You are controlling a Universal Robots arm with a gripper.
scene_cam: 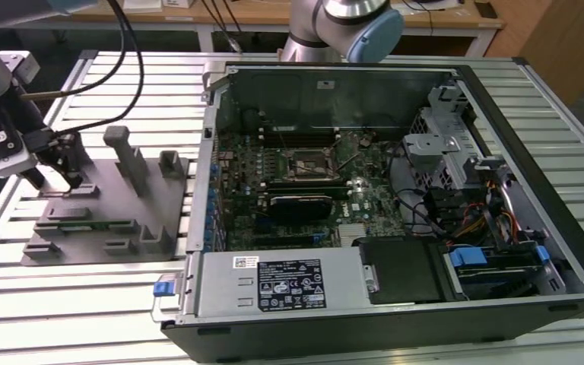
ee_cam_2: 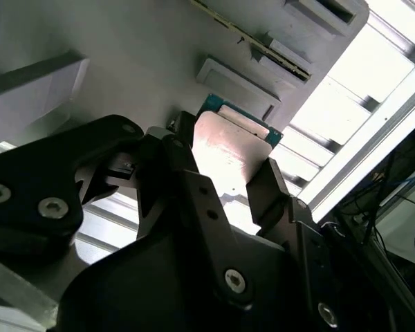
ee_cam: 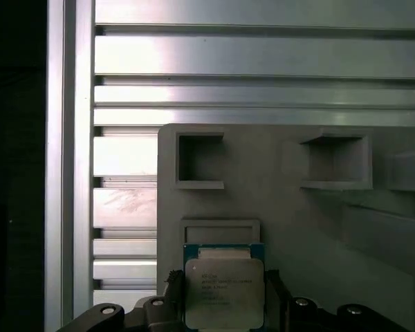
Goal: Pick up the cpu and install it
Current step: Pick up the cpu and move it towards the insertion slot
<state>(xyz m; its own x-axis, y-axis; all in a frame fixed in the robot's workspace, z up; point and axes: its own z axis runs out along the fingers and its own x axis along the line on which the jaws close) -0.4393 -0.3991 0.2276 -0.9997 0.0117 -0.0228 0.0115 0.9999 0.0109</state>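
The cpu [ee_cam: 223,292] is a small square chip with a silvery top plate and a green rim. It sits between the two black fingers of my gripper [ee_cam: 223,304], which press on its opposite edges. In the second wrist view the cpu [ee_cam_2: 229,153] is clamped in the gripper [ee_cam_2: 225,162] just above the grey fixture plate [ee_cam_2: 124,48]. In the exterior view the gripper [scene_cam: 57,179] hangs over the far corner of the fixture plate [scene_cam: 109,228] on that view's left. The dark cpu socket [scene_cam: 307,161] lies on the motherboard inside the open computer case [scene_cam: 394,190].
Upright posts [scene_cam: 128,156] stand on the fixture plate close to the gripper. Cables [scene_cam: 99,84] run from the arm. The case's raised walls, drive cage [scene_cam: 444,144] and power supply [scene_cam: 282,285] ring the motherboard. All of it rests on a slatted aluminium table [scene_cam: 69,312].
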